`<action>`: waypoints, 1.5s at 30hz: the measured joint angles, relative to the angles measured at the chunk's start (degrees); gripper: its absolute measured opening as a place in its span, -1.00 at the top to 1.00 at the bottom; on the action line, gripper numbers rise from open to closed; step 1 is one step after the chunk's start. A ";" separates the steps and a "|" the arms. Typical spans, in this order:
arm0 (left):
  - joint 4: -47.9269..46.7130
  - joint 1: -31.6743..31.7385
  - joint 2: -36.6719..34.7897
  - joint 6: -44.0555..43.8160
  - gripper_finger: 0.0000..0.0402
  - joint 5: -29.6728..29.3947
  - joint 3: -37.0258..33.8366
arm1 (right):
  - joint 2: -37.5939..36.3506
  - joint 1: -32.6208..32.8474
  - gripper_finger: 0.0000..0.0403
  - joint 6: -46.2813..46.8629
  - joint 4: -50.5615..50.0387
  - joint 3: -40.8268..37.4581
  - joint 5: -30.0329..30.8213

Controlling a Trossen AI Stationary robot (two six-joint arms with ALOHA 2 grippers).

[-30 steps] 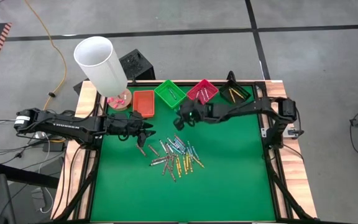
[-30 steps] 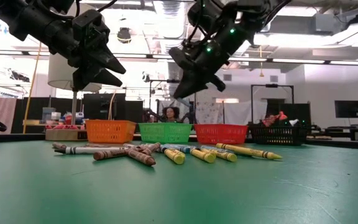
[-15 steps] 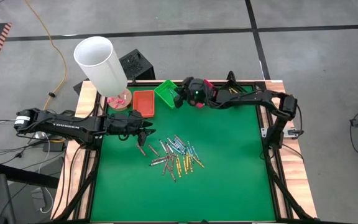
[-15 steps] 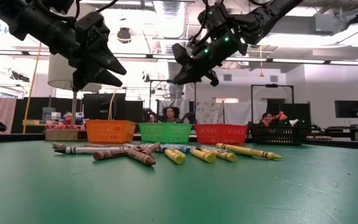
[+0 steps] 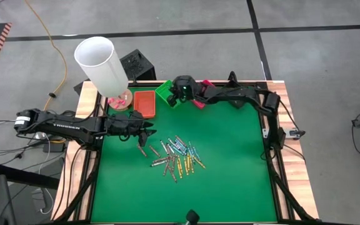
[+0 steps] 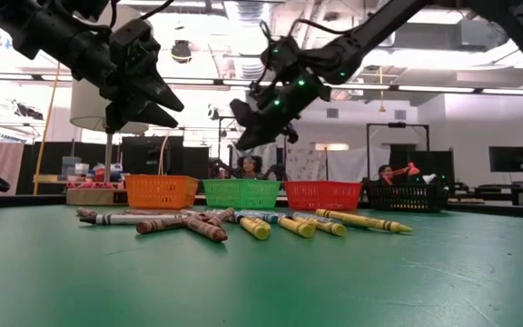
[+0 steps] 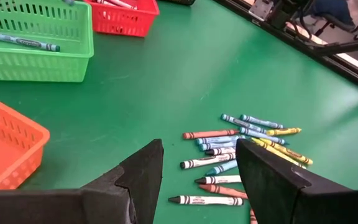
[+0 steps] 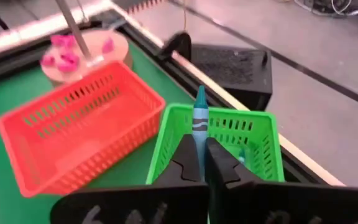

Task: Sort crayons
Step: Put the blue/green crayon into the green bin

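Sorting partly done: right hand carries a teal crayon over the green tray.

The right hand (image 8: 199, 163) is closed on a teal crayon (image 8: 199, 121), held above the green tray (image 8: 258, 142), which already holds one. The left hand (image 7: 197, 171) hangs open over the pile (image 5: 177, 156) on the desk (image 5: 230, 175); some two dozen loose crayons remain below it. The right arm hides the pink tray's contents, and the orange tray (image 8: 67, 140) beside the right hand looks empty.
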 joint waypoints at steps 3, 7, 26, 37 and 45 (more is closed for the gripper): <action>0.09 0.08 0.02 0.12 0.04 -0.28 0.00 | 2.52 -0.41 1.00 -0.78 -5.13 4.04 0.62; 0.10 0.08 0.02 0.15 0.04 -0.59 0.00 | 5.99 -1.19 1.00 -1.04 -12.17 8.70 0.72; 0.08 0.08 0.01 -0.41 0.04 -0.35 0.00 | 8.28 -1.86 0.64 0.92 -16.74 10.91 -0.08; 0.36 -0.06 0.00 -1.18 0.04 0.85 0.00 | -8.27 6.71 0.64 1.64 -44.66 10.98 -4.33; 0.69 -0.14 0.00 -2.36 0.04 0.44 0.00 | -12.89 21.95 0.63 17.20 -61.18 10.89 0.84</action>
